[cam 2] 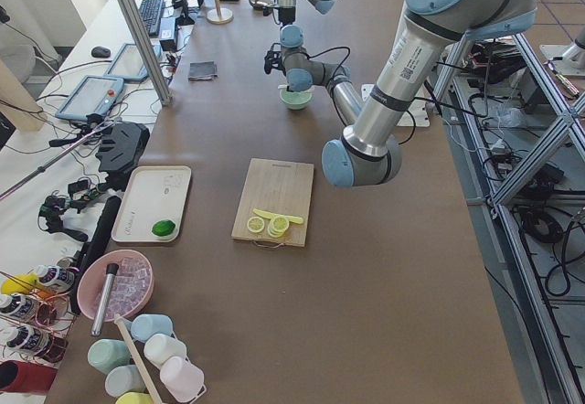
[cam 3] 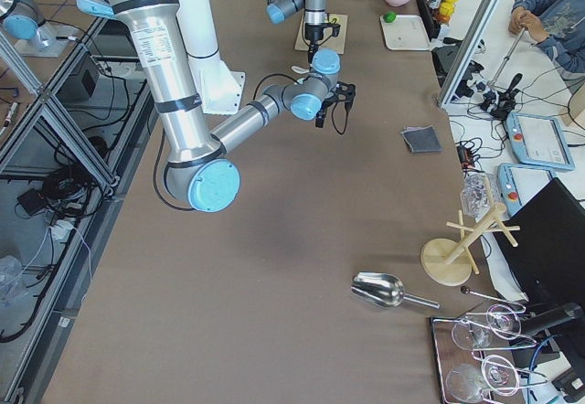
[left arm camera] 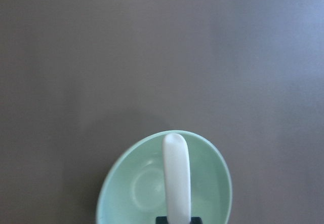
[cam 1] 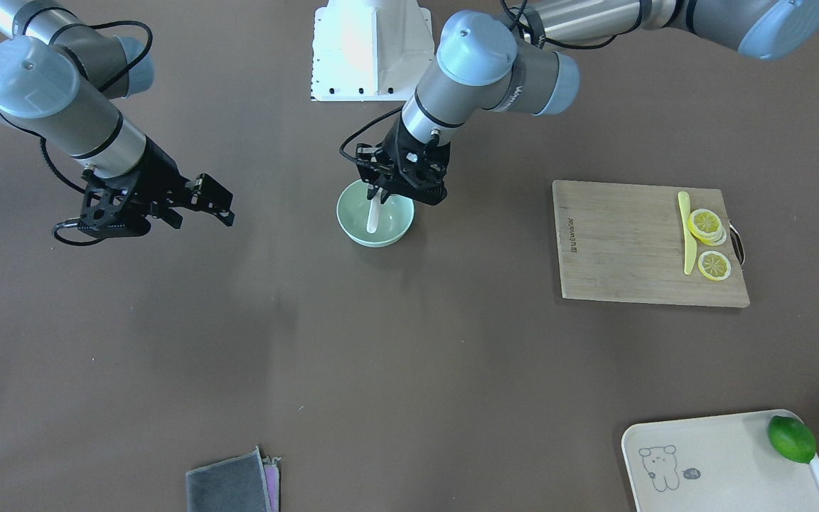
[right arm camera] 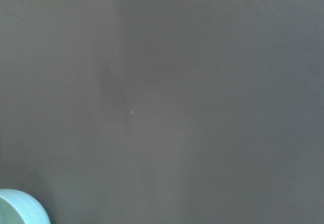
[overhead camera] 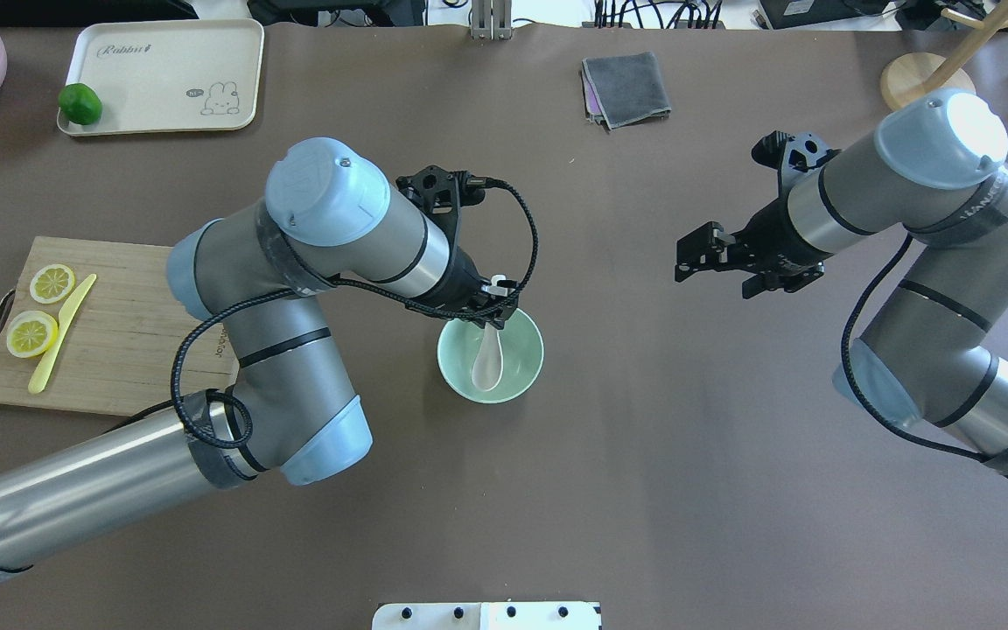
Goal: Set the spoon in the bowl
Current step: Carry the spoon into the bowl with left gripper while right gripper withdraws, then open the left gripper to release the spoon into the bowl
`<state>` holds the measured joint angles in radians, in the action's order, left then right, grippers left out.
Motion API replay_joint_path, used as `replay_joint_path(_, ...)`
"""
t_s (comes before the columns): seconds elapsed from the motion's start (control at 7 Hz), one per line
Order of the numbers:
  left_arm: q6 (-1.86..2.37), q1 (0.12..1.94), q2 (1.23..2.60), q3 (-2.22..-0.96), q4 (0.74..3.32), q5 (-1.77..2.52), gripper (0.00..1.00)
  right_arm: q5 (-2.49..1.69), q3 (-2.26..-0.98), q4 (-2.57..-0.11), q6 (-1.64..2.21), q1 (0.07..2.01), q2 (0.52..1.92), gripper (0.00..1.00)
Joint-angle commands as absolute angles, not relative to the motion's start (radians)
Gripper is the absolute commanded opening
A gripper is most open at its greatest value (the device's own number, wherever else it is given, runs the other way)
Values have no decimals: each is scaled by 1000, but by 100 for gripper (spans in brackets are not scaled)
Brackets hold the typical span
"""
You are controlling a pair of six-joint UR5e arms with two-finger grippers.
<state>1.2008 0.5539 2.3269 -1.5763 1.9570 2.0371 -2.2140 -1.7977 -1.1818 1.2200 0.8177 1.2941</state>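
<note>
The pale mint-green bowl (cam 1: 352, 229) (overhead camera: 531, 367) stands mid-table. The white spoon (cam 1: 373, 217) (overhead camera: 486, 360) leans inside it, scoop down in the bowl, handle up. My left gripper (cam 1: 382, 190) (overhead camera: 494, 311) is just above the bowl's rim, shut on the spoon's handle. In the left wrist view the spoon (left arm camera: 176, 176) runs up from between the jaws over the bowl (left arm camera: 218, 169). My right gripper (cam 1: 219, 203) (overhead camera: 695, 255) is open and empty, hovering well to the side of the bowl. The right wrist view shows only the bowl's edge (right arm camera: 17, 208).
A wooden cutting board (cam 1: 630, 245) (overhead camera: 123, 337) holds a slim yellow utensil (cam 1: 687, 235) and lemon slices (cam 1: 713, 265). A white tray (cam 1: 722, 473) with a lime (cam 1: 792, 439) sits at one corner. A folded grey cloth (cam 1: 228, 487) (overhead camera: 626, 87) lies at the table's far edge.
</note>
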Motion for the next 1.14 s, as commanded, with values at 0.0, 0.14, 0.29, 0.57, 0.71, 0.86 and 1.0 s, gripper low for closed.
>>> replay_joint_path(0.0,1187,549,2364,-1539,1960,2022,17,-2221,-1799,-1177,1184,850,1341,100)
replay_joint_path(0.14,1157,573,2358,-1526,1962,2022,72,-2221,-1799,-1177,1184,851,1347,100)
replay_joint_path(0.29,1116,575,2349,-1522,1962,1993,98,-2221,-1801,-1177,1184,853,1353,100)
replay_joint_path(0.57,1124,586,2310,-1557,1962,1980,99,-2236,-1805,-1177,1174,889,1367,100)
replay_joint_path(0.71,1120,622,2234,-1650,1951,1985,99,-2273,-1805,-1177,1119,938,1388,100)
replay_joint_path(0.86,1097,684,2086,-1751,1948,2017,99,-2304,-1805,-1178,1021,1006,1432,100)
replay_joint_path(1.0,984,775,2022,-1776,1904,2063,99,-2315,-1796,-1183,859,1076,1500,100)
